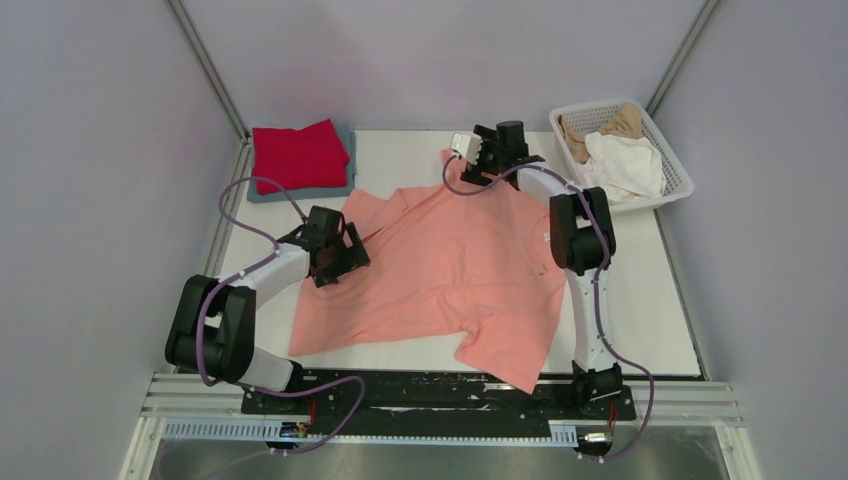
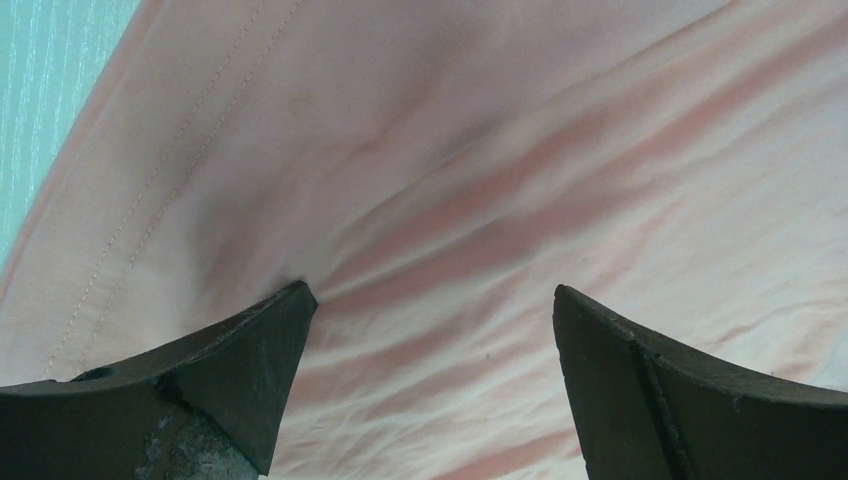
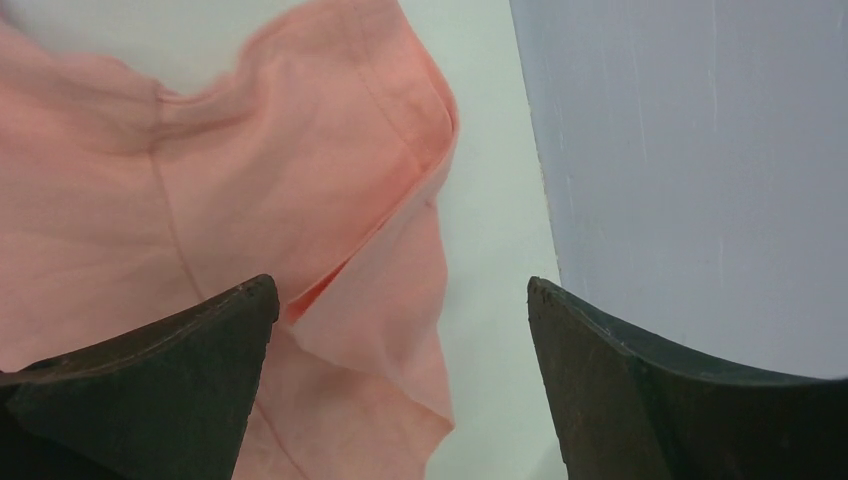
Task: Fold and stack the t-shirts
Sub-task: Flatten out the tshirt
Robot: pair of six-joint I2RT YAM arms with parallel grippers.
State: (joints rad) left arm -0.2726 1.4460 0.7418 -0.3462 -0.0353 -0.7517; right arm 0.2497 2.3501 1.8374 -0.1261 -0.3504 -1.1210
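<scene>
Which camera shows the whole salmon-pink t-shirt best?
The top external view: the salmon-pink cloth t-shirt shows almost its full outline there, spread out. The left wrist view shows only wrinkled cloth with a stitched hem. The right wrist view shows only a bunched, folded-over corner.

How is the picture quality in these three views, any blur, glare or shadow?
Top external view: even, soft light, sharp, no glare, the salmon-pink cloth t-shirt clearly outlined. Left wrist view: close-up cloth looks soft, with a dim shadow just beyond the left claw. Right wrist view: right claw dark and underexposed, shirt sleeve in fair focus.
</scene>
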